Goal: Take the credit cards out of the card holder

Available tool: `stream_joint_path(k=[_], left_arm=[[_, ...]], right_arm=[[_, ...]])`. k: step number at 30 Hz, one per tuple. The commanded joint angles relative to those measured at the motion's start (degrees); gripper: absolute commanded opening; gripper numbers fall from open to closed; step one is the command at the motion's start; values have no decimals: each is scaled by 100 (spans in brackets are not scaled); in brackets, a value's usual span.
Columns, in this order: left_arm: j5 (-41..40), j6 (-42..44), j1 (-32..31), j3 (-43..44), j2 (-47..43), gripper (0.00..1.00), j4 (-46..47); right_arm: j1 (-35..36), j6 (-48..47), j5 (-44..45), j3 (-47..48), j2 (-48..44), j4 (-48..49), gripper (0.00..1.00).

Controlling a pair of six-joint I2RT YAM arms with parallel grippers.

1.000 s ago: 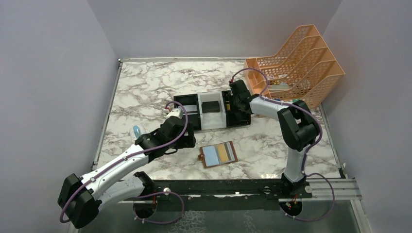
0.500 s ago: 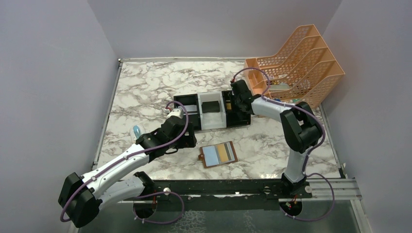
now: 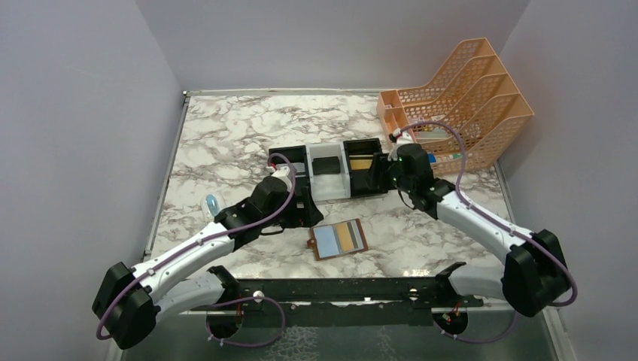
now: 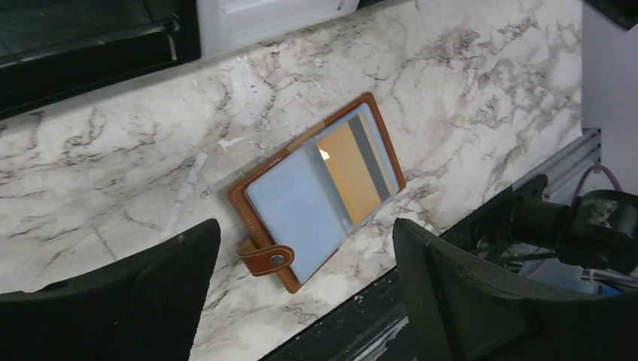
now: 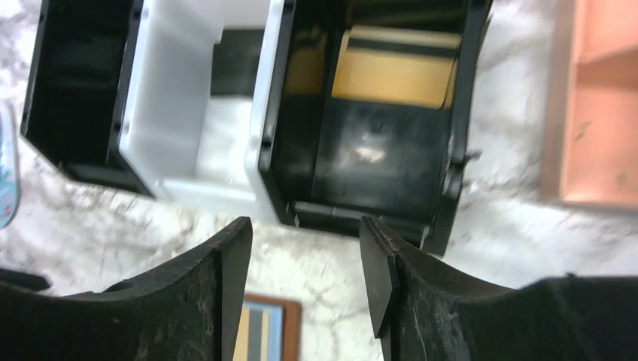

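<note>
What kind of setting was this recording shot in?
Probably a robot test booth dressed as a desk: plain grey walls enclose a marble-patterned tabletop, with an orange mesh file rack and a three-compartment tray on it.

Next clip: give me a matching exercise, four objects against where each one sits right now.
Things:
1. card holder
2. loose gold-tan card
3. small black block
4. orange rack

Places:
A. white middle compartment of the tray
B. lying open on the marble table, between the tray and the arm bases
C. far right corner of the table
D. right black compartment of the tray

Pairs: 1-B, 2-D, 3-A, 4-C
</note>
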Motion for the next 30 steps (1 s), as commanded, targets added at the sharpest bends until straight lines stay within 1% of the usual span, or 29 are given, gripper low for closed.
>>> stream_joint_path(k=[1,3,5,7,9,12,15,20,23,25,27,30], left_arm=[[649,-396,-93,-332,32,87,989],[631,-603,-179,-461,58,86,1321],[627,-876,-311,-598,131,86,1750],[548,-1048,-472,-670,269,85,2066],[382,-1169,-647,-666,443,84,2193],[208,-1265,-907,-636,701,83,2417],[57,-1353,-1095,-611,960,81,2565],[-142,-1667,-1149,-862,1208,77,2973],[-124,-1815,-1187,-947,1435,74,3238],[-120,-1788,-1197,-901,1610,71,3242],[-113,-1808,-1210,-860,1759,64,3280],[-66,-1804,-1230,-788,2006,60,3329]], right_arm=[[10,737,-978,-719,-478,323,56],[8,859,-1419,-976,-629,279,53],[9,1044,-1954,-1397,-866,640,49],[10,1213,-2393,-1817,-1070,1074,49],[10,1414,-2765,-2056,-1110,1280,46],[10,1476,-3148,-2183,-921,1289,40],[10,1398,-3359,-2192,-669,1213,38],[16,1195,-3636,-2110,-225,1147,37],[21,1166,-3739,-2090,104,1197,33],[23,1167,-3799,-2078,295,1285,31],[30,1152,-3893,-2059,508,1350,28],[33,1189,-3942,-2075,729,1498,24]])
